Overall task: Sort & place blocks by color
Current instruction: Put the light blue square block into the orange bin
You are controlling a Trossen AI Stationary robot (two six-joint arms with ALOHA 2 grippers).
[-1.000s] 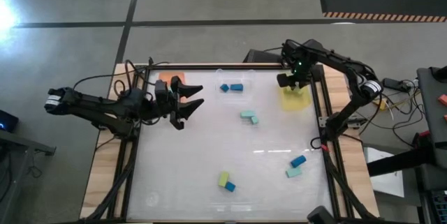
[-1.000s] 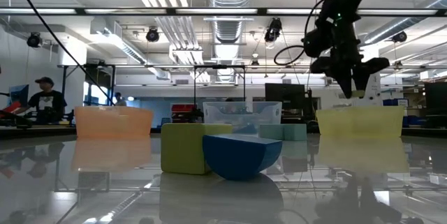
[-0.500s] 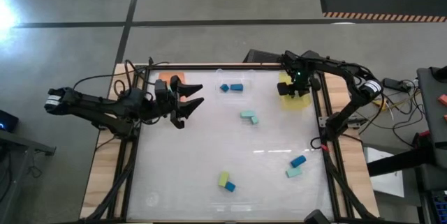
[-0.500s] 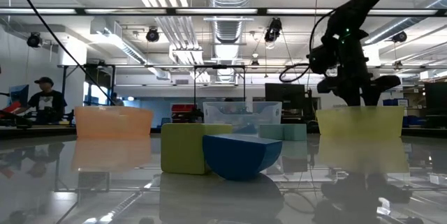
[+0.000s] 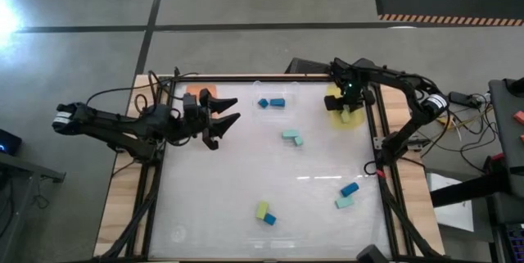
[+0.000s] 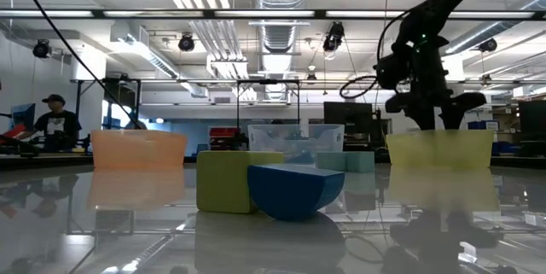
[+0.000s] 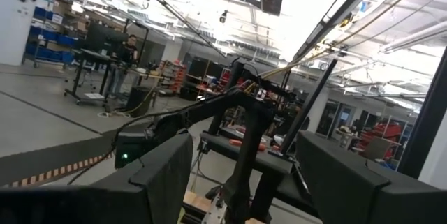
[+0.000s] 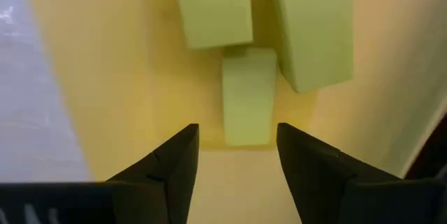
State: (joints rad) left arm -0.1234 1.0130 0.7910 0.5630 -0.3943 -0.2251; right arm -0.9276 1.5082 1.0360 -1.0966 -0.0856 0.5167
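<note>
yellow-green block (image 8: 248, 95) lies lengthwise between end effector fingers (image 8: 167, 172).

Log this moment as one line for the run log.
right gripper: open over yellow tray, three yellow-green blocks inside | left gripper: open, waiting near orange tray | loose blocks remain on table

A: Where is the table (image 5: 246, 173) passable?
B: Its middle is bare between the teal pair (image 5: 292, 138) and the near blocks (image 5: 264, 212).

A: Obstacles at the far edge?
B: The orange tray (image 6: 137, 149), clear tray (image 6: 295, 140) and yellow tray (image 6: 439, 148) stand in a row. The right gripper (image 8: 234, 144) hangs apart over three yellow-green blocks (image 8: 248, 95) on that tray's floor.
</note>
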